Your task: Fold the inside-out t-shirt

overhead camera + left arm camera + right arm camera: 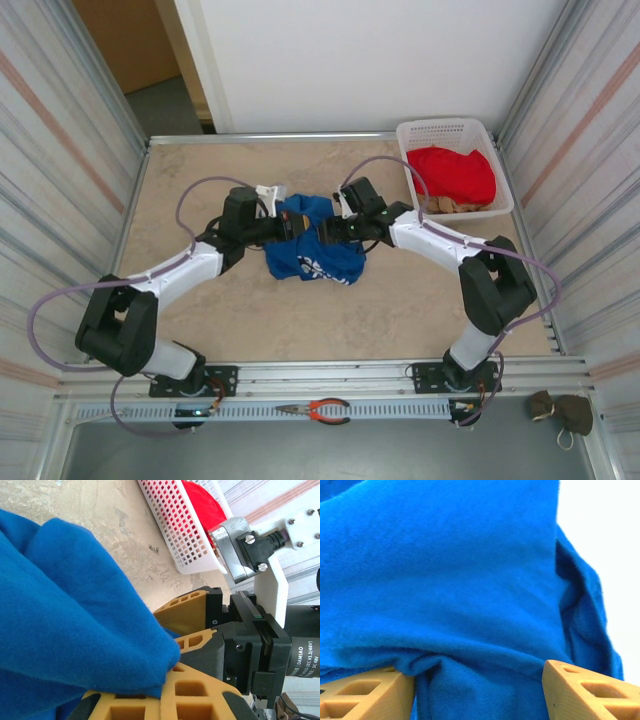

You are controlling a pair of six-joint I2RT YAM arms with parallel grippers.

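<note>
Blue t-shirt (318,256), pinched in left hand (289,228)

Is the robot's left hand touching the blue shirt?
Touching: in the left wrist view the left gripper is shut on a fold of the blue t-shirt.

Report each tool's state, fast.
Left tool: closed on the blue t-shirt.
Right tool: open, jaws apart with t-shirt fabric between them.
</note>
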